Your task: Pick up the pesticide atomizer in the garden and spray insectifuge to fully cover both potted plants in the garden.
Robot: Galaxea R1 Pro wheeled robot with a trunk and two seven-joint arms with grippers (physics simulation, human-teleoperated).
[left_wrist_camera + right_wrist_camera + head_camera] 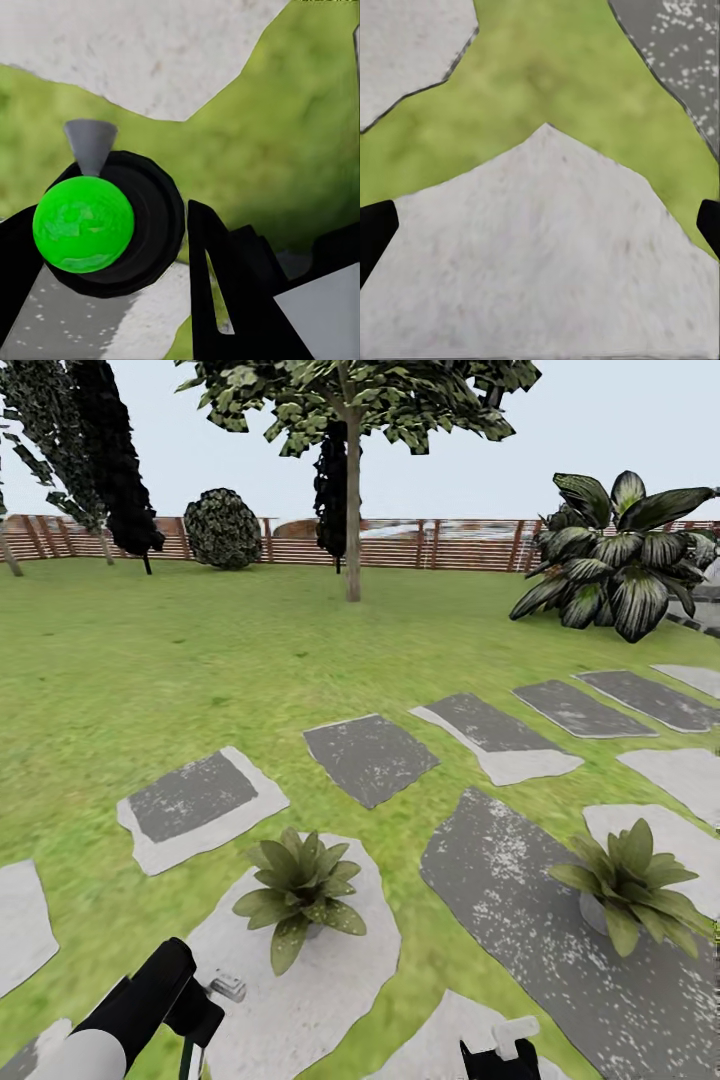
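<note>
- Gripping the atomizer (142, 225), the left gripper (112, 255) has a black finger (225, 300) close on either side of the bottle's round dark body.
- In the left wrist view a bright green ball and a small grey cone sit on the atomizer, over grass and pale stone.
- In the head view a pale part of the gripper's mount shows just beside the left arm, low over a pale stone (300, 1000).
- The left plant (300, 890) stands on that same stone, near the atomizer.
- The right plant (630, 880) sits in its grey pot at the edge of a dark stone (520, 940), well apart from the left one.
- The right gripper (540, 232) is spread wide and holds nothing, hanging over another pale stone with lawn (547, 82) beyond.
</note>
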